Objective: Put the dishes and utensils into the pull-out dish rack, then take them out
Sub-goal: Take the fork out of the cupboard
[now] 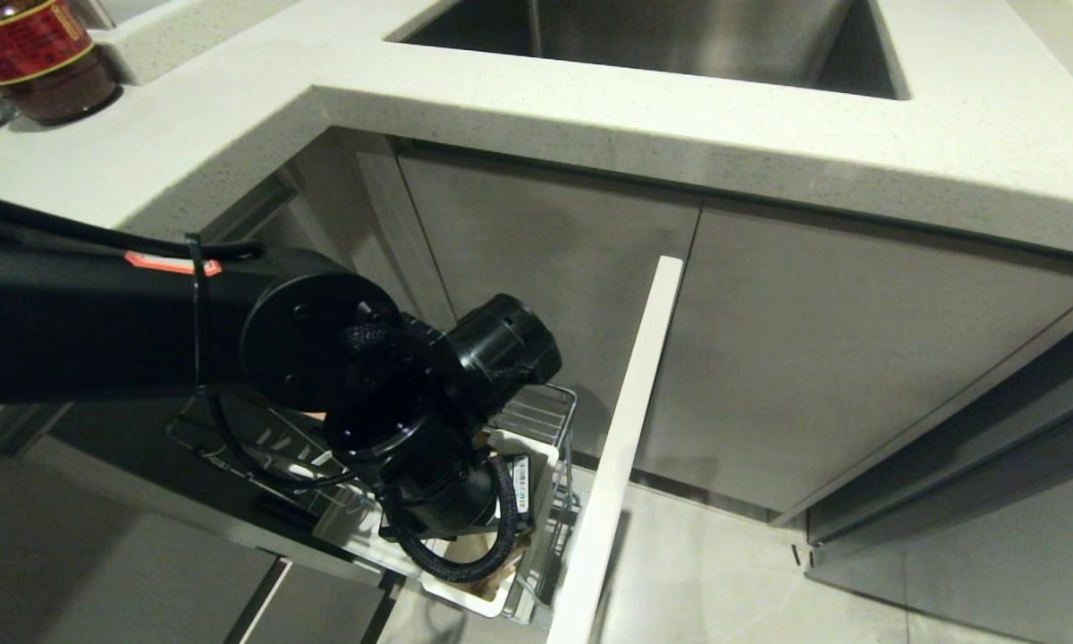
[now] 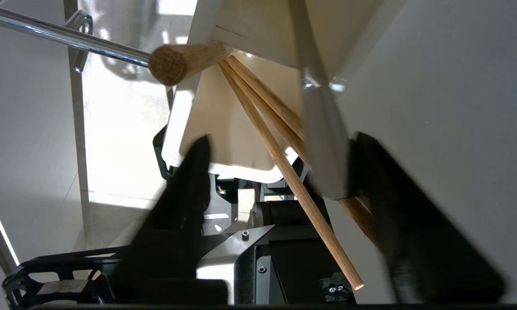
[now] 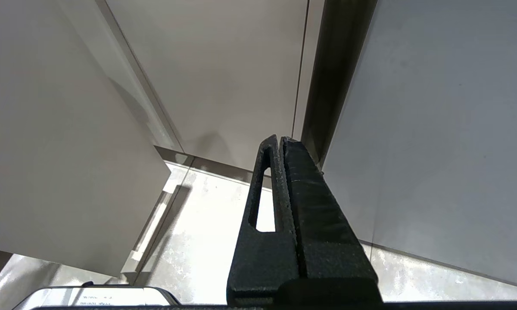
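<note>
Three chopsticks [image 2: 280,150] and fork [image 2: 323,142] stand between left hand's [image 2: 280,163] fingers [image 2: 189,181].

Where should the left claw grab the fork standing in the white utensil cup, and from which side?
Grip the fork on its flat silver handle, just beyond the cup rim, coming in along the handle from its free end as the left claw already faces. The handle leans out of the cup beside the chopsticks, so pinching across its flat faces near one finger should help leave the sticks behind.
</note>
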Robot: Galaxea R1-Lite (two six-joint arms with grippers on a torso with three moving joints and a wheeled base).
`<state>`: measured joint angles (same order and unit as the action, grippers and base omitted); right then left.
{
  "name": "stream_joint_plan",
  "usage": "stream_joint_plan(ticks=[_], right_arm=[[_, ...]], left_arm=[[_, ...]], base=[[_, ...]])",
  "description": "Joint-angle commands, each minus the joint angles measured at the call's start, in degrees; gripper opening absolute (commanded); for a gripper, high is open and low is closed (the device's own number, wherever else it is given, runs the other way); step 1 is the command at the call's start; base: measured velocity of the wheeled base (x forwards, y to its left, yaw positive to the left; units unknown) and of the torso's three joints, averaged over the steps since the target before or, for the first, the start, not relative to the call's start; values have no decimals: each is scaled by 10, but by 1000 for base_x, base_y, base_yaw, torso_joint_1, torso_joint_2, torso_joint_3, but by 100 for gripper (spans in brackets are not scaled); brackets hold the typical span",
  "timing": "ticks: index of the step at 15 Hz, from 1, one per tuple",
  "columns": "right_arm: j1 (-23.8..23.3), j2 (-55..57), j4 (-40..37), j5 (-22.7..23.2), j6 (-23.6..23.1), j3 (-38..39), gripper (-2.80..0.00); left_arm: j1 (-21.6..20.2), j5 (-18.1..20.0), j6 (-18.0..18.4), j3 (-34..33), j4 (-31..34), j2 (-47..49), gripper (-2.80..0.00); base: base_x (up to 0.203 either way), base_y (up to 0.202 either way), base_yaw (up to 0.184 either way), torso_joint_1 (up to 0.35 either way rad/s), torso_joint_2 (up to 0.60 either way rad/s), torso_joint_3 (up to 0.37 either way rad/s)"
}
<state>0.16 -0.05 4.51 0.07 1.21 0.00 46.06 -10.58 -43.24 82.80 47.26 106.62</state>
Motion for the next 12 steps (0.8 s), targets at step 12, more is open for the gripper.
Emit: stream_joint_plan(ticks=[12], right_arm=[[0,0,1,0,0,15,-280]], left_arm=[[4,8,-3,1,5,-17,-280]], base=[[0,0,0,0,0,0]])
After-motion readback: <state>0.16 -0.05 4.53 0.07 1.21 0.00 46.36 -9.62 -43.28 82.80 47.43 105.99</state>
